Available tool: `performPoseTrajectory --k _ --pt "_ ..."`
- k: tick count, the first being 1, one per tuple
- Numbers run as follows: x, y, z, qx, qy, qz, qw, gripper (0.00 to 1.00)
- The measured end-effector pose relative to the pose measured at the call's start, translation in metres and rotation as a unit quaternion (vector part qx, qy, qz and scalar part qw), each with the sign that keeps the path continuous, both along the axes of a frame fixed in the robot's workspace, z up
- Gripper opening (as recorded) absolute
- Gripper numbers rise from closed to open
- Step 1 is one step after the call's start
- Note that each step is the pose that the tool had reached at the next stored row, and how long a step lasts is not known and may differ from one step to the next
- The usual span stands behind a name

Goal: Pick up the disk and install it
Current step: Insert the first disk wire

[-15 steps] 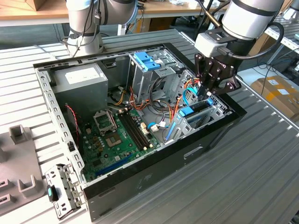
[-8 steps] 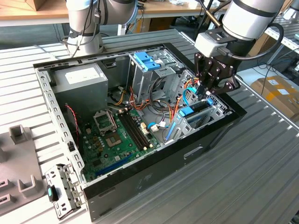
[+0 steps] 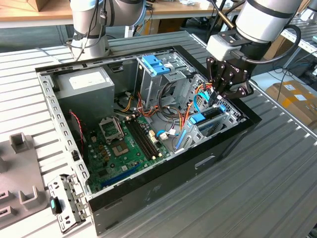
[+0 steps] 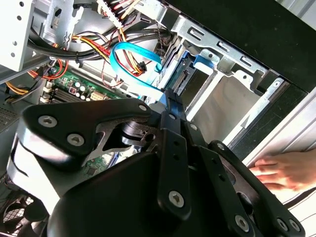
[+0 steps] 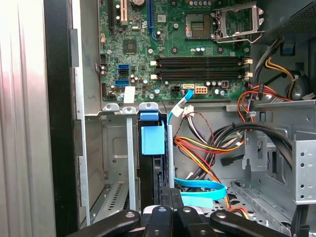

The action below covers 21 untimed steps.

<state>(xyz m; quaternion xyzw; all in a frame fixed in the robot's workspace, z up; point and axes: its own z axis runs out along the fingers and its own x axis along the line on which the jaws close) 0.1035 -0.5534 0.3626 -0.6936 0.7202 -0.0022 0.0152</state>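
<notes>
Exterior view: my gripper (image 3: 219, 95) over the drive cage (image 3: 229, 118). The disk (image 3: 204, 118) is on edge in the cage, just beneath.
Second wrist view: the disk's blue rail (image 4: 185, 74) is just beside my gripper (image 4: 170, 96).
First wrist view: the disk (image 5: 151, 138) has its long axis running straight away from my gripper (image 5: 171, 196). Clenched or released: clenched.

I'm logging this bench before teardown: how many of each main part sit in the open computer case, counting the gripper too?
Power-supply box: 1
Motherboard: 1
Processor socket: 1
Blue latch: 2
Disk: 1
Gripper: 1
Total: 7
</notes>
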Motion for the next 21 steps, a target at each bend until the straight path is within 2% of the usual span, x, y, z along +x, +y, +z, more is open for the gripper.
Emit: performPoseTrajectory --k 2,4,7,14,15,16,21 --pt "0.0000 0.0000 0.0000 0.0000 0.0000 0.000 1.00000 0.11" --pt "0.0000 -0.0001 0.0000 0.0001 0.0000 0.000 1.00000 0.24" --pt "0.0000 -0.0001 -0.0036 0.0012 0.0004 0.000 1.00000 0.24" --pt "0.0000 -0.0001 -0.0040 0.0012 0.0004 0.000 1.00000 0.24" --pt "0.0000 -0.0001 -0.0041 0.0012 0.0004 0.000 1.00000 0.23" --pt "0.0000 -0.0001 -0.0041 0.0012 0.0004 0.000 1.00000 0.16" --pt "0.0000 -0.0001 -0.0042 0.0012 0.0004 0.000 1.00000 0.16"
